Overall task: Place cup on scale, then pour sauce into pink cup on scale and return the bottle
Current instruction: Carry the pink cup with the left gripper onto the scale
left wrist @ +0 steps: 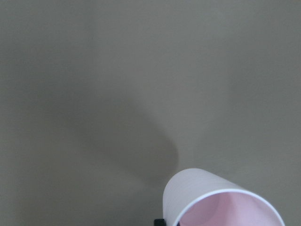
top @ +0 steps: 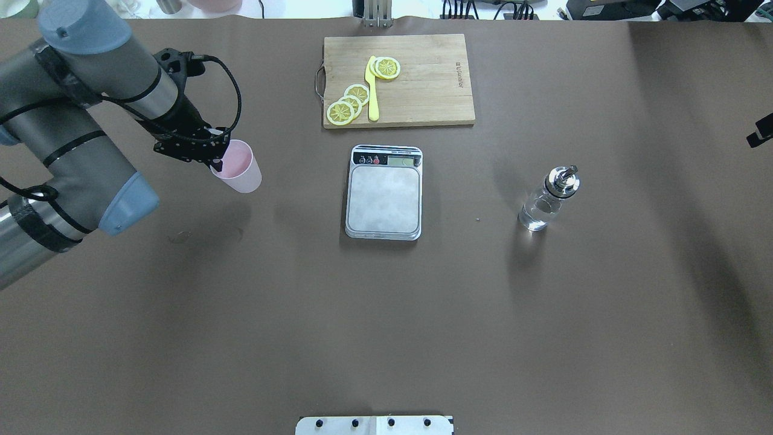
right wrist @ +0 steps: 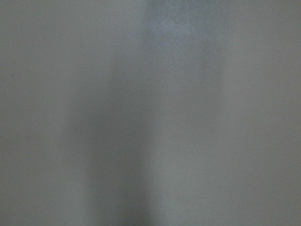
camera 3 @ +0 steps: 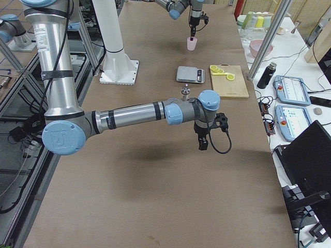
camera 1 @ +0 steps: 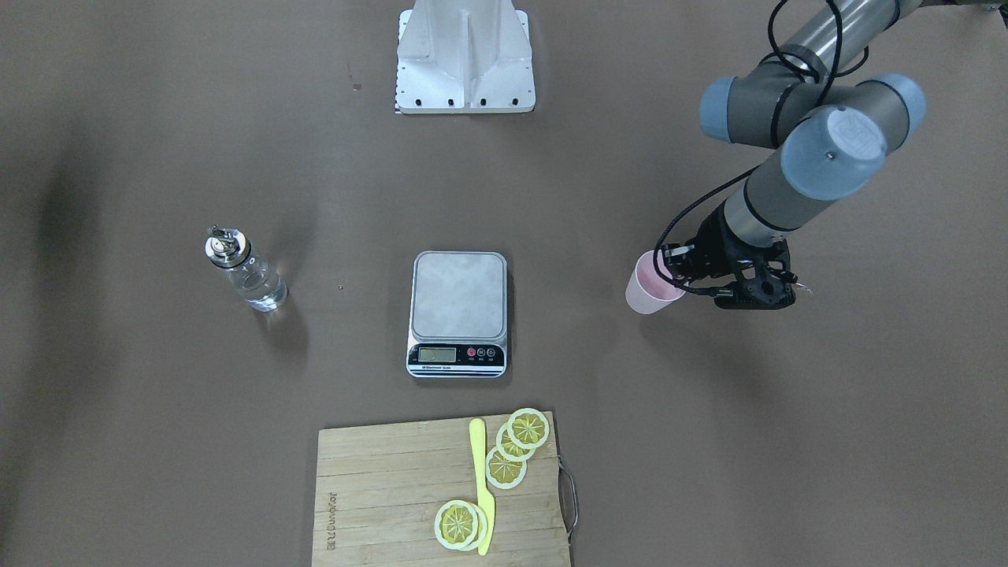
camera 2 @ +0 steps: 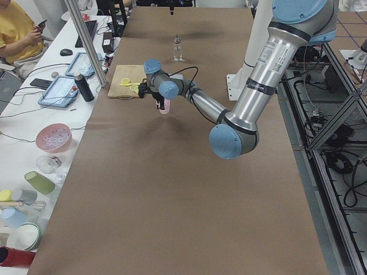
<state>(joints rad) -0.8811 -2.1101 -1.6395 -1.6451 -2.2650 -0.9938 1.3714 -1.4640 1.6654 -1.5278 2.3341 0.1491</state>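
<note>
Cup (camera 1: 647, 295) hangs tilted in the left gripper (camera 1: 669, 272), which is closed on its rim, apparently with one finger inside and one outside, though the contact is partly hidden. The pink inside faces up and the mouth leans toward the arm. Its shadow lies apart from it on the worktop (camera 1: 709, 441), so it is lifted clear. It is well to the robot's left of the scale (camera 1: 458, 295). The scale's grey platform is bare, and its display strip faces away from the robot. On the scale's other side, well apart from it, the bottle (camera 1: 246, 272) stands upright with clear sauce (camera 1: 265, 293) in its lower part. Beyond the scale lies a board (camera 1: 378, 488) with lemon slices (camera 1: 516, 445) and a yellow knife (camera 1: 482, 488). The right gripper (camera 3: 203, 140) hovers over bare worktop near the robot's right end; whether it is open or closed I cannot tell.
</note>
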